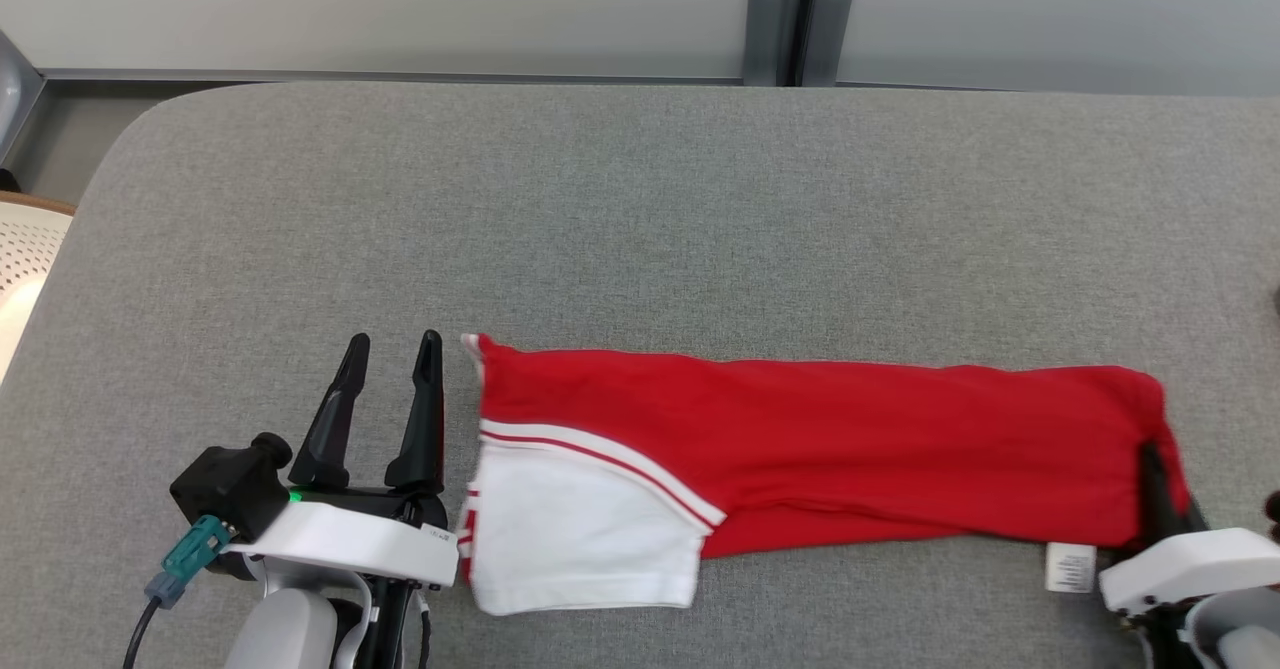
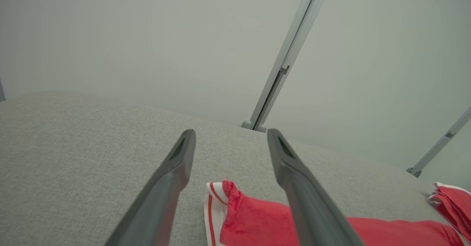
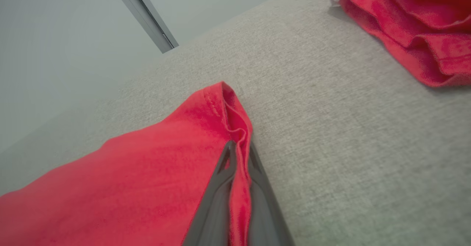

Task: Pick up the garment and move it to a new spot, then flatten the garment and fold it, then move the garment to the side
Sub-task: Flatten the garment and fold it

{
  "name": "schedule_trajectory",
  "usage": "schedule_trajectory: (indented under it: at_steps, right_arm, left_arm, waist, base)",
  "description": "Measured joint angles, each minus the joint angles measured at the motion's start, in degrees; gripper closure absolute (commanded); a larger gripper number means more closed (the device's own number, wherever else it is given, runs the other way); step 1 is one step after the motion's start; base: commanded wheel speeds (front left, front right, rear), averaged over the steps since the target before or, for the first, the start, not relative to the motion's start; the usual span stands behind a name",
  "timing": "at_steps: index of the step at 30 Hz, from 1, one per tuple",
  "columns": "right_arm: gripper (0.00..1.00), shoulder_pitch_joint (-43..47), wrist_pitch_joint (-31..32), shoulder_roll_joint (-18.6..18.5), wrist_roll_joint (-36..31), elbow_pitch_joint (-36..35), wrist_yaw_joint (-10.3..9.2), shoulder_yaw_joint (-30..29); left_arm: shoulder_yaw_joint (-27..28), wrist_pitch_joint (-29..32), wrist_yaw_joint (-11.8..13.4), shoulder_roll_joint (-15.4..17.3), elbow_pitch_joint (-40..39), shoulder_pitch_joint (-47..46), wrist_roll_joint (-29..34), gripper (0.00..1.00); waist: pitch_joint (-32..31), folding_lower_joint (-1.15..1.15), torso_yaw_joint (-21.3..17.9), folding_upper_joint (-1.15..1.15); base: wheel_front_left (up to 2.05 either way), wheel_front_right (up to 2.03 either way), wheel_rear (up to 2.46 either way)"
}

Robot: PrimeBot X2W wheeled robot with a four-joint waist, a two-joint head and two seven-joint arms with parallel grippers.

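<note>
right pincer [image 3: 241, 147] clamped on hem of the red-and-white garment [image 1: 850, 439] | left pincer [image 1: 394, 341] agape just beside its white end (touching? can't tell) | garment stretched flat between both | another red cloth [image 3: 412, 25] beyond right pincer, on grey table [image 1: 640, 199]

No lettering can be read anywhere. A small white fabric tag [image 1: 1070, 566] lies on the grey cloth-covered table [image 1: 640, 199] at the right end of the folded red-and-white garment [image 1: 850, 449]; its print is too small to make out. A tiny sticker [image 1: 437, 533] on the white wrist housing of the left gripper [image 1: 393, 341] bears dark marks, equally illegible.
</note>
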Motion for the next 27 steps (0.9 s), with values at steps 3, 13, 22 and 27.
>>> schedule_trajectory:
  at_steps: [3,13,22,27]
  right_arm:
    - [1.0,0.0,0.1,-1.1,-0.4,0.5,0.0,-3.3]
    - [1.0,-3.4,0.1,-3.1,-10.3,-1.0,-0.05,-20.1]
    - [1.0,-3.5,0.8,1.9,-8.7,-12.1,-0.08,-10.3]
    - [1.0,-3.1,4.3,5.2,-4.6,-21.0,-0.08,-3.3]
  left_arm:
    - [0.0,0.0,0.0,0.0,0.2,0.0,-0.1,0.0]
    - [0.0,0.0,0.0,0.0,0.6,0.1,-0.8,0.0]
    - [0.0,0.0,0.0,0.0,1.5,0.6,-1.3,0.0]
    - [0.0,0.0,0.0,0.0,1.9,1.0,-1.5,0.0]
  waist:
    - [-0.3,0.0,0.0,0.0]
    - [-1.6,0.0,-0.1,0.0]
    - [-3.0,0.0,-0.4,0.0]
    - [-3.4,0.0,-0.6,0.0]
  base:
    - [0.0,0.0,0.0]
    - [0.0,0.0,0.0]
    - [0.0,0.0,0.0]
    - [0.0,0.0,0.0]
